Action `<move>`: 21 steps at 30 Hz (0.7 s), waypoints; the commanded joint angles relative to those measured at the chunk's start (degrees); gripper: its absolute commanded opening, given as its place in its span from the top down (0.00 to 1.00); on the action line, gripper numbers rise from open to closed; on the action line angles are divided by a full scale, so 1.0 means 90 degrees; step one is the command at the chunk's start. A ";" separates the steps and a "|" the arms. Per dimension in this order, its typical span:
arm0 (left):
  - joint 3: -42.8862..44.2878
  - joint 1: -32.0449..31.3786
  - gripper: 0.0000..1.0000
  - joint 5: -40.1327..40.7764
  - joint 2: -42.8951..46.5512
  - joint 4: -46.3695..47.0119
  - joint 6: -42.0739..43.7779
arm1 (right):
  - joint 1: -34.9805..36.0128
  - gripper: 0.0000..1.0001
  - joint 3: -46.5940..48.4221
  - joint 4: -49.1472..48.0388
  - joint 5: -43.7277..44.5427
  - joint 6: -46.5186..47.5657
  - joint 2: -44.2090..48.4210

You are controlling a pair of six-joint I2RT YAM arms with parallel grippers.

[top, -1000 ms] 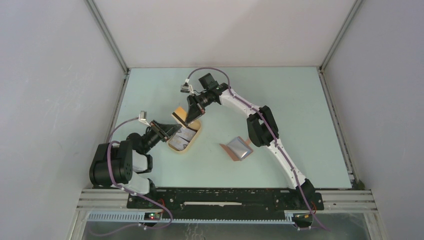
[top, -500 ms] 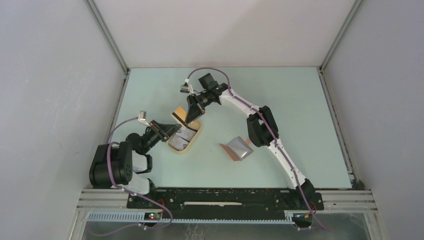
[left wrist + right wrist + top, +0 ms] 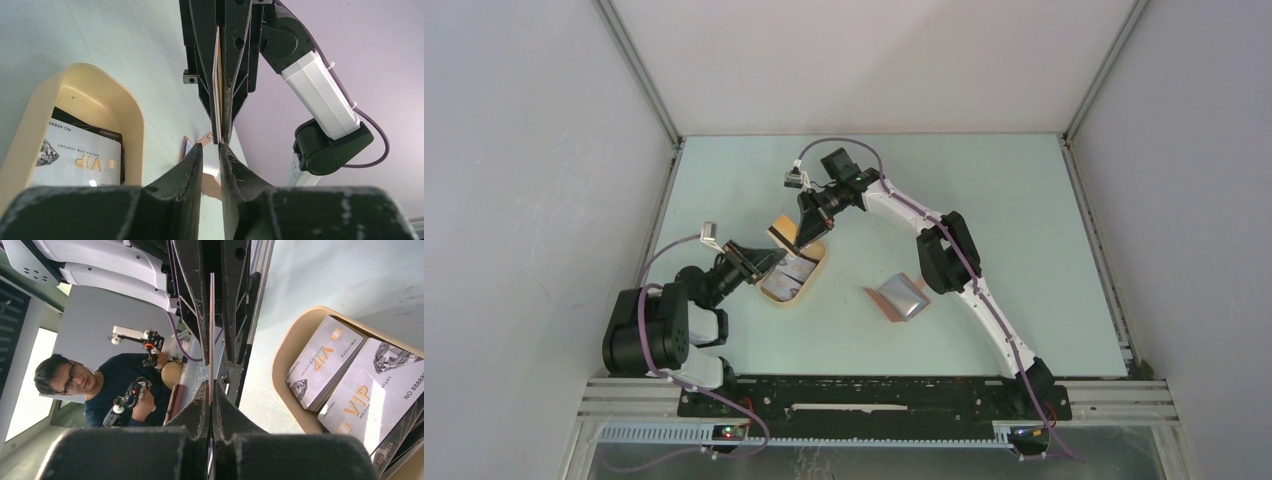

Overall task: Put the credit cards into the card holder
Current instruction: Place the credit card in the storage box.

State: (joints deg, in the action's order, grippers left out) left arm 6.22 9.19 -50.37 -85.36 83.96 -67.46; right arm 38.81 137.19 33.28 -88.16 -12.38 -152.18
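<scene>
Over the last second the overhead view barely altered: both arms stayed poised above the tray (image 3: 131,103), meeting at the orange card (image 3: 784,228). The one change was that the left jaws eased slightly wider. The right jaws were clamped flat on that card, holding it level above the desk (image 3: 1024,220). The left jaws stood a little apart and gripped nothing. The card's free edge sat at their mouth, in the gap between the tips, and seemed to touch neither side. This looked like a hand-over being lined up, with the card not yet taken. The other credit cards (image 3: 82,160) lay in the tray. The card holder (image 3: 902,298) lay open on the desk, well apart to the right.
</scene>
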 commanded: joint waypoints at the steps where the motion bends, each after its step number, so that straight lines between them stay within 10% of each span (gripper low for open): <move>1: 0.0133 0.0068 0.78 -0.0152 0.0120 0.0329 0.0135 | 0.0108 1.00 -0.0006 -0.0156 -0.0319 -0.0201 0.0357; 21: 0.0210 -0.0011 0.73 -0.0233 0.0117 0.0339 0.0104 | 0.0141 1.00 -0.0087 -0.0363 -0.0117 -0.0467 0.0326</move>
State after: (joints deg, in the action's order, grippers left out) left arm 6.24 9.39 -51.31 -85.36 83.92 -67.48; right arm 39.38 136.42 31.42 -88.27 -15.00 -152.18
